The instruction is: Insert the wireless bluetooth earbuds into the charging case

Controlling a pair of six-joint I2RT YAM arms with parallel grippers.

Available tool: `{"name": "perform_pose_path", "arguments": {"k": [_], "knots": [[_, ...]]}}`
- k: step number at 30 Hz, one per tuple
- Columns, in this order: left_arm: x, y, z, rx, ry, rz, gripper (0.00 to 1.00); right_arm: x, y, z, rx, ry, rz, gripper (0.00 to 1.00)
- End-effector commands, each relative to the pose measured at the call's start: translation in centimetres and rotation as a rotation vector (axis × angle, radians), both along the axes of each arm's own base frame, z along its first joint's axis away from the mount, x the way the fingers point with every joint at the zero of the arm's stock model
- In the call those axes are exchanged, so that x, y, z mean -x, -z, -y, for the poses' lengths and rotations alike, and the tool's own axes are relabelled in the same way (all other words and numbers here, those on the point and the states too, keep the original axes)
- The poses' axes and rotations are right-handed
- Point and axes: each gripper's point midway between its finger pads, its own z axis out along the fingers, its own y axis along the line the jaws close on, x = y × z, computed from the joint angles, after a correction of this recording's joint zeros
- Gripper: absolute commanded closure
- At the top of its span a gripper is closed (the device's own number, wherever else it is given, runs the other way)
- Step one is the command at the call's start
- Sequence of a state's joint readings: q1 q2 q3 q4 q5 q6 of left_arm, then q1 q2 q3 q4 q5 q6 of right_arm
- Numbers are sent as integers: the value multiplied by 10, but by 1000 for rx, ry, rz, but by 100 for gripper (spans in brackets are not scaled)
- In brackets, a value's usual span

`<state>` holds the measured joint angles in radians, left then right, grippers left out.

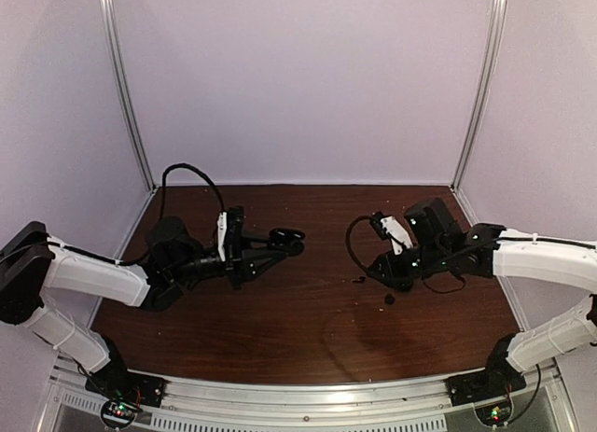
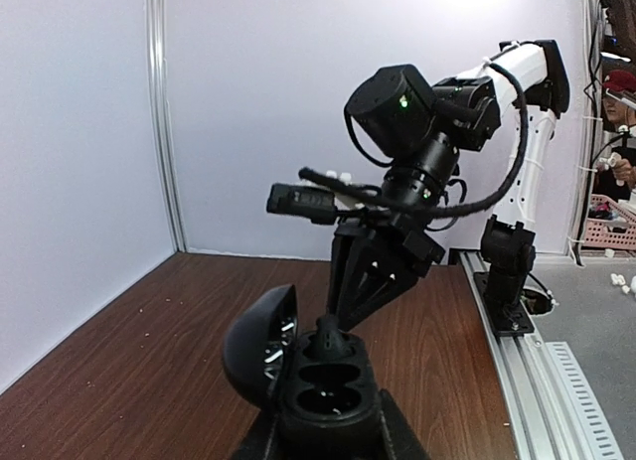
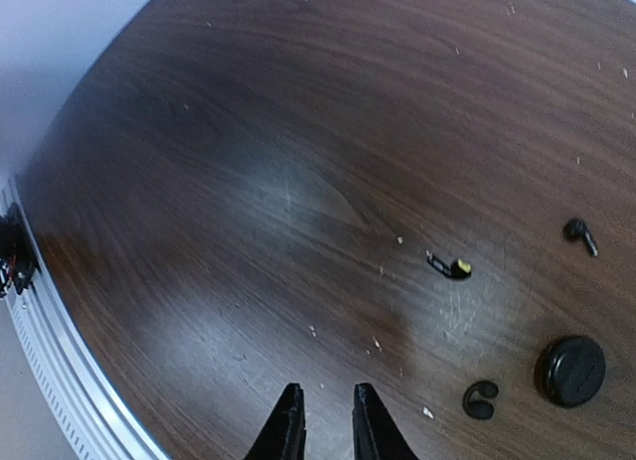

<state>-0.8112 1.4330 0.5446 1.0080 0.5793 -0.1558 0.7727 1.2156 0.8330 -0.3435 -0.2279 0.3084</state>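
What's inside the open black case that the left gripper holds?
The charging case, clamped in the left gripper, shows two dark hollow wells and, at its far end, a small black lump, probably an earbud. The wells' bottoms are too dark to see into.

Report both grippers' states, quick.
left gripper: closed on the charging case, whose lid is open.
right gripper: jaws slightly apart, holding nothing.
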Motion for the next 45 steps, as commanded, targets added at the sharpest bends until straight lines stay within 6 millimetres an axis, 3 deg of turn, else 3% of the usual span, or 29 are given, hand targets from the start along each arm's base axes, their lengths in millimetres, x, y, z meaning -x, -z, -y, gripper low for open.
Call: {"name": "perform_pose_path", "arguments": {"k": [1, 6, 13, 20, 45], "knots": [[-1, -8, -2, 46, -2, 25, 100, 9, 54, 33, 170, 135, -147, 80], [0, -9, -4, 47, -4, 30, 100, 3, 85, 45, 332, 147, -182, 81], [2, -9, -6, 48, -12, 38, 100, -4, 107, 50, 452, 133, -205, 81], [2, -7, -8, 47, -17, 36, 100, -11, 110, 54, 500, 147, -180, 75], [0, -6, -11, 46, -38, 34, 100, -22, 132, 58, 548, 157, -176, 73]]}}
